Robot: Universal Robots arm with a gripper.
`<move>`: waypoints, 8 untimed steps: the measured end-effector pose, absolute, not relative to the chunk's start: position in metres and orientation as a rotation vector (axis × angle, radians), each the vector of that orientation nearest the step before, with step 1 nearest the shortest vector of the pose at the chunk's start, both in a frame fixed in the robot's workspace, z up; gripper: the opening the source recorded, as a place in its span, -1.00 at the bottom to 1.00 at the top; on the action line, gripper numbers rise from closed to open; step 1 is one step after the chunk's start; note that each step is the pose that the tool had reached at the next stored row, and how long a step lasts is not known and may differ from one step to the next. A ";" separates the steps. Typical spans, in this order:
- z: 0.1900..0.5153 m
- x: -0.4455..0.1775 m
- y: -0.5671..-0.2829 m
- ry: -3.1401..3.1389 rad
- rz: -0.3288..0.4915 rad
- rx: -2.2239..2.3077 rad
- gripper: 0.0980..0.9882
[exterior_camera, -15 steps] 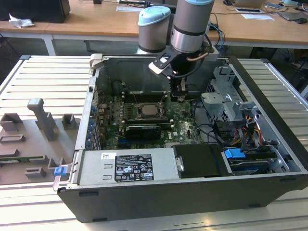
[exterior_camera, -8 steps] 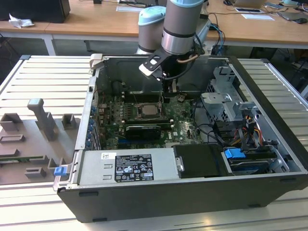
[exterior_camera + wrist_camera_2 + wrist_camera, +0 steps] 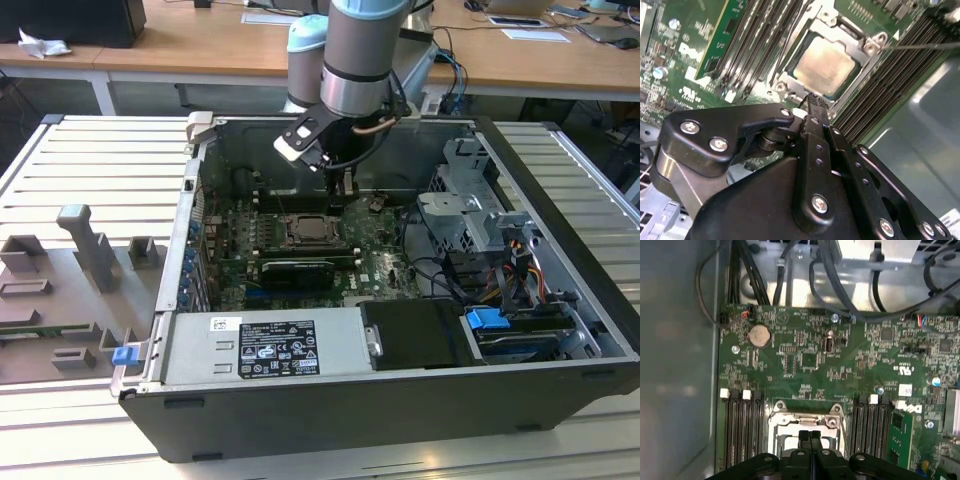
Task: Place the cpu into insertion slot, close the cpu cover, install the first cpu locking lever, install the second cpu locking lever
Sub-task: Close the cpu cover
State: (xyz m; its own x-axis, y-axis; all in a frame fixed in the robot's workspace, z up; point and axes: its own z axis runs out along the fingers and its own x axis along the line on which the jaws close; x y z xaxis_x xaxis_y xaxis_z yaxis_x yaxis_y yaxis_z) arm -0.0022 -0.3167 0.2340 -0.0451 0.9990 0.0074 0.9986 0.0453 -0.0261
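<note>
Inside the open black computer case (image 3: 300, 440), the empty black gripper (image 3: 810, 437) is clenched just over the silvery square cpu cover (image 3: 789, 77). This cover could be scratched by a slip.

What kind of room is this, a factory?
Probably a robotics lab or workshop: a robot arm reaches into an opened computer case on a slatted metal table, with wooden desks behind.

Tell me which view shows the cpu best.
Second wrist view: the cpu sits close and unobstructed, its pale face framed by the cpu cover. The exterior view shows it small and distant. In the first wrist view the gripper covers most of the insertion slot.
</note>
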 end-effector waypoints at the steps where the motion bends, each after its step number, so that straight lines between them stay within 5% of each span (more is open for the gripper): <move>1: 0.233 -0.006 -0.317 -2.254 0.021 -2.155 -0.98; 8: 0.233 -0.019 -0.317 -2.270 0.021 -2.139 -0.98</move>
